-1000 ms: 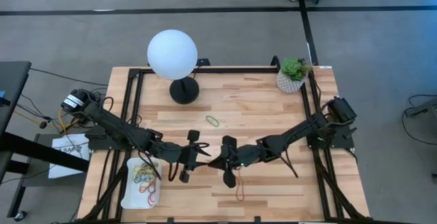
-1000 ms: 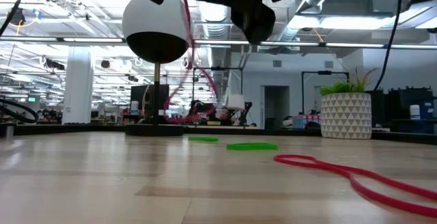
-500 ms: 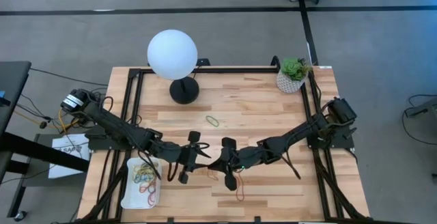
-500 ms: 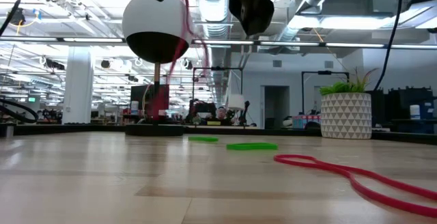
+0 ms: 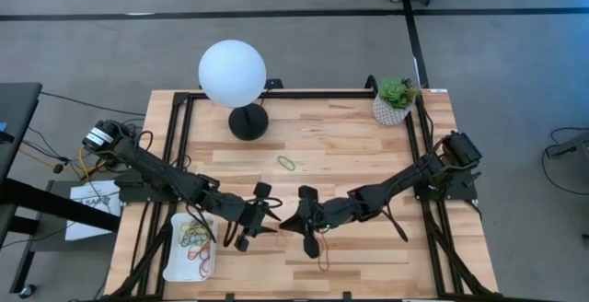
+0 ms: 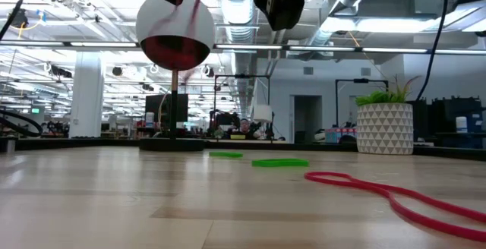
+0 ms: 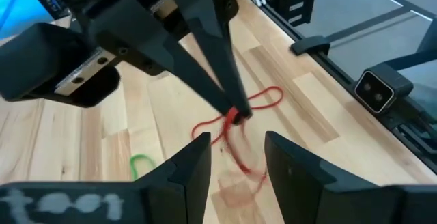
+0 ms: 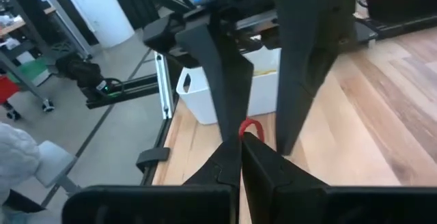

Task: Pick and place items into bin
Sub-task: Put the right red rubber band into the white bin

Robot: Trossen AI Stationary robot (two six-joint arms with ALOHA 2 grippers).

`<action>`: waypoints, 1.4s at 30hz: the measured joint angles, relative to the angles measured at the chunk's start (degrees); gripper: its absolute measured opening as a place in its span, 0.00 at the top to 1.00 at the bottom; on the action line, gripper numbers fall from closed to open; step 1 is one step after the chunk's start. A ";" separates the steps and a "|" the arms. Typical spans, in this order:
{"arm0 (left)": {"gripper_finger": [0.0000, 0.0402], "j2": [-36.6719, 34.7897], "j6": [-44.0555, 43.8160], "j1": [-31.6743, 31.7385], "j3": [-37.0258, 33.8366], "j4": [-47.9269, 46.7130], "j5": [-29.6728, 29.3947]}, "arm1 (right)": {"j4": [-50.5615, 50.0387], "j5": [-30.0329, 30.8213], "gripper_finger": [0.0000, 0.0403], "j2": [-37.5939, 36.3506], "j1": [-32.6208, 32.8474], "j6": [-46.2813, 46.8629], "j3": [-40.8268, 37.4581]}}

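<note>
Wooden slats make up the table [image 5: 350,145], with a globe lamp [image 5: 233,73] at its 11 o'clock edge and a potted plant [image 5: 395,100] at 1 o'clock. Near centre the right gripper [image 5: 286,226] is pinched shut on a red rubber band [image 7: 235,118] held above the wood. Facing it from 9 o'clock, the left gripper [image 5: 262,221] has its fingers spread around that band. At 7 o'clock the white bin [image 5: 175,263] holds several bands

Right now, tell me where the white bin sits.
In the high view, the white bin sits at the table's front left corner, beneath the left arm, rubber bands inside.
</note>
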 joint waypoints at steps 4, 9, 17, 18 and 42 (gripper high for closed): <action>0.68 0.00 0.03 0.00 0.00 0.03 -0.13 | 0.04 0.02 1.00 0.00 -0.09 0.00 -0.02; 0.68 -0.01 0.04 0.02 0.00 0.17 -0.59 | 0.09 0.00 1.00 0.02 -0.02 0.00 -0.02; 0.68 -0.03 0.07 0.02 0.03 2.48 -0.81 | 1.92 0.12 1.00 0.04 -0.41 -1.07 -0.06; 0.68 -0.05 0.07 0.02 0.04 2.77 -0.81 | 2.32 0.17 1.00 0.06 -0.51 -1.49 -0.06; 0.99 6.35 8.37 0.22 0.55 5.79 -10.24 | 1.56 1.74 1.00 0.09 -0.35 -3.19 -0.10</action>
